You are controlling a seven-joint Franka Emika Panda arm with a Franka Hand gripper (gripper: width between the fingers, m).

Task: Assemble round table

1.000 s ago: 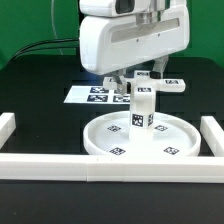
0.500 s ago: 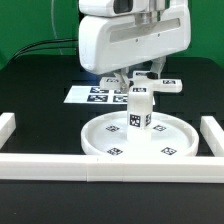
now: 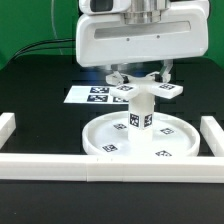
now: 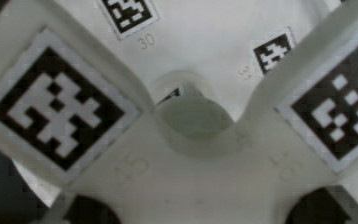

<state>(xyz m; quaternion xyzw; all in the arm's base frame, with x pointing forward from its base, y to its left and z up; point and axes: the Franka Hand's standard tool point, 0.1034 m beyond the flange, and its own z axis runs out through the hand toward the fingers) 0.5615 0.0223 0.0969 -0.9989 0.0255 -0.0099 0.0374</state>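
Note:
The large round disc [image 3: 165, 140] lies flat on the black table. The short cylinder leg [image 3: 141, 118] stands upright at its centre. My gripper [image 3: 142, 78] is shut on the cross-shaped base [image 3: 168, 89], holding it level right over the leg's top; I cannot tell whether they touch. In the wrist view the base [image 4: 60, 100] fills the picture, with two big tags and the leg's round side showing below, between two arms. My gripper [image 4: 211, 212] grips the base's hub, and the dark fingertips [image 4: 91, 210] show at both sides.
The marker board [image 3: 92, 96] lies behind the disc at the exterior view's left. Long white border bars run along the front [image 3: 100, 166], the left [image 3: 8, 126] and the right [image 3: 213, 132].
The hand has turned with the base, which still sits centred over the leg's top. The disc has turned a little.

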